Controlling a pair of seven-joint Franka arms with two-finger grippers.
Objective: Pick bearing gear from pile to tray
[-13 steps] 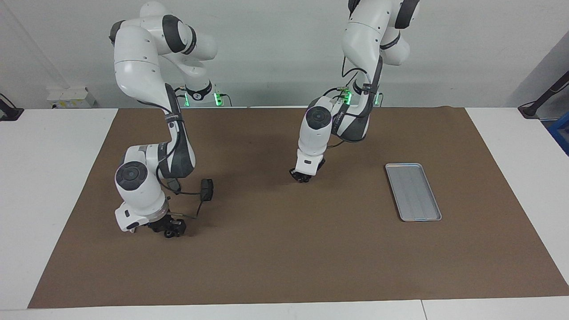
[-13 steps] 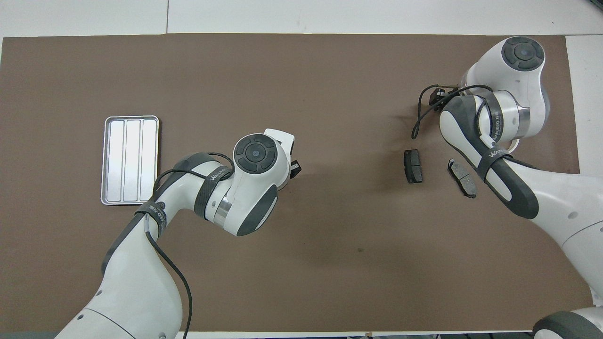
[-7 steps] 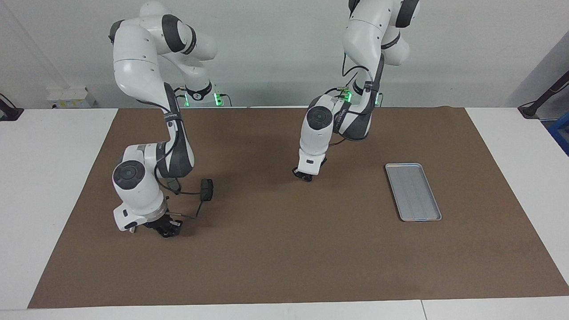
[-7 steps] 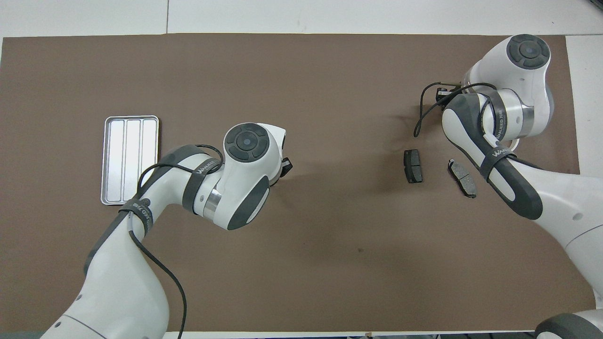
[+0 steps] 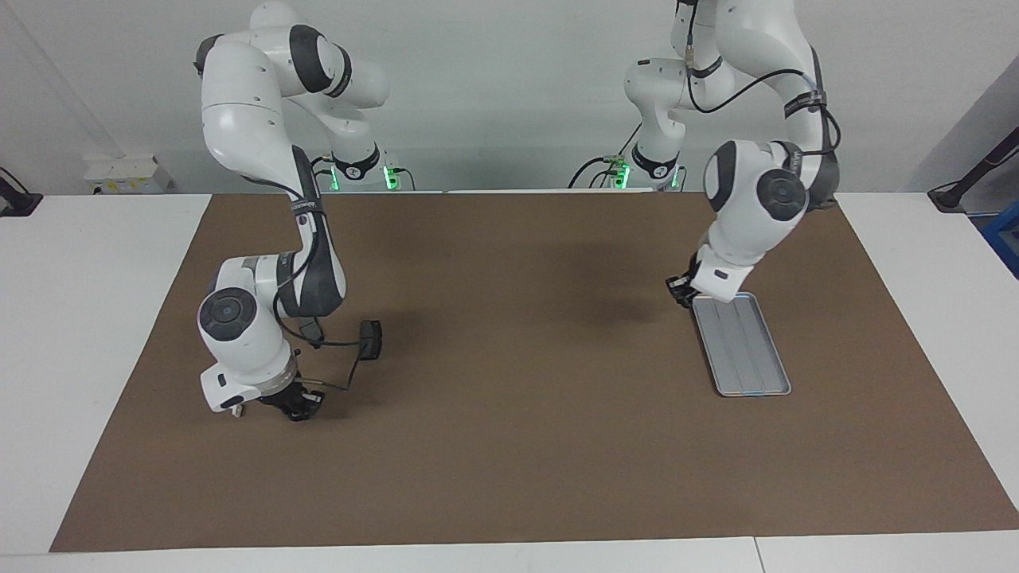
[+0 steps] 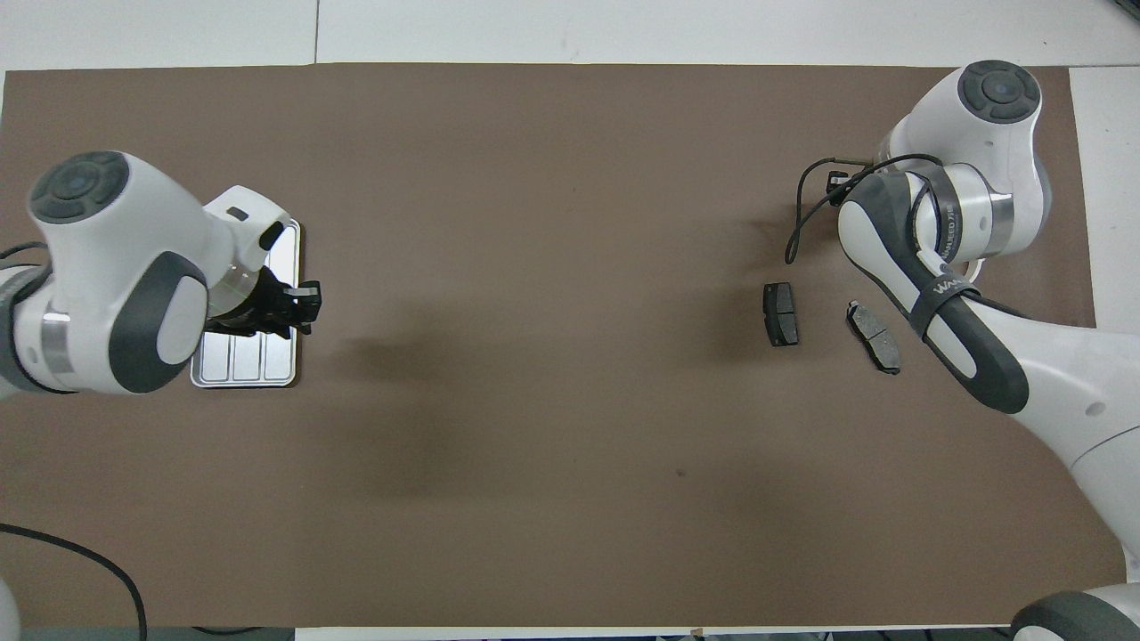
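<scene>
The silver tray (image 5: 744,354) (image 6: 248,361) lies toward the left arm's end of the table. My left gripper (image 5: 681,291) (image 6: 299,303) hangs shut over the tray's long edge that faces the right arm's end. I cannot tell whether a small part sits between its tips. The pile lies toward the right arm's end, with two dark grey plates (image 6: 781,313) (image 6: 874,336) showing. My right gripper (image 5: 299,407) is low over the mat at the pile and is hidden under its wrist in the overhead view. The bearing gear is hidden.
A brown mat (image 5: 509,446) covers most of the white table. A black cable (image 6: 795,227) loops from the right wrist down near the plates. A white curved edge (image 6: 973,271) peeks out under the right wrist.
The left arm has swung from the middle of the mat to the tray. The right arm has stayed at the pile.
</scene>
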